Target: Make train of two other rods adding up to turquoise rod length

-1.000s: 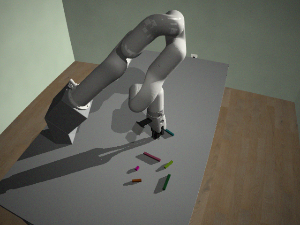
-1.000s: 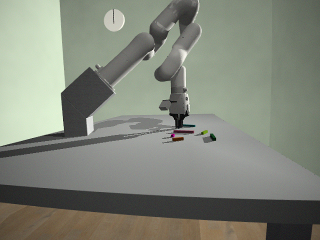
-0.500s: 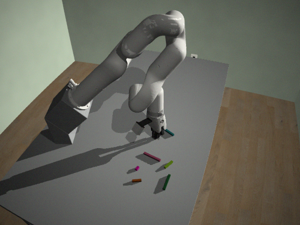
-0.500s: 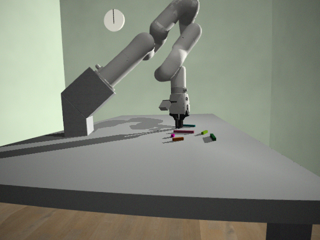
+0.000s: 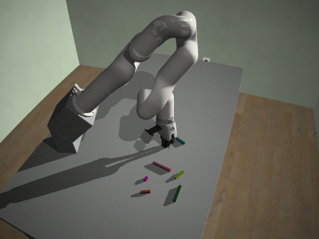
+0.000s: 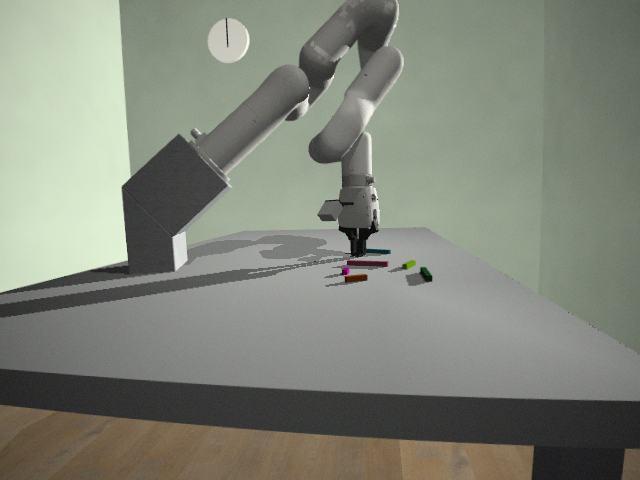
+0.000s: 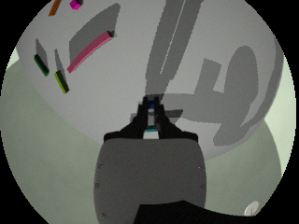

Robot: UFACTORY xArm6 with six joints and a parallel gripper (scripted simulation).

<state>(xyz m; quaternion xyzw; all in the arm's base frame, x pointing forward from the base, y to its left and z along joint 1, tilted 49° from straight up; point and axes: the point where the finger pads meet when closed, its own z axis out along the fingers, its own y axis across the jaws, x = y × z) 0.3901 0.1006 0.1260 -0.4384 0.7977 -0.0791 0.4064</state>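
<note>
Pinching a small blue rod (image 7: 151, 111), the fingers (image 5: 166, 144) stand low over the counter (image 5: 221, 108), turquoise rod (image 5: 180, 140) at three o'clock.

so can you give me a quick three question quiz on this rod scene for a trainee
1. Which rod lies nearest the black-fingered gripper?
a) dark green rod
b) long turquoise rod
c) short orange rod

2. True or false: the long pink rod lies flat on the grey table, apart from the short lime rod.

3. In the wrist view, what colour is the tiny rod pinched in the gripper?

Key: 1 b; 2 true; 3 blue
</note>
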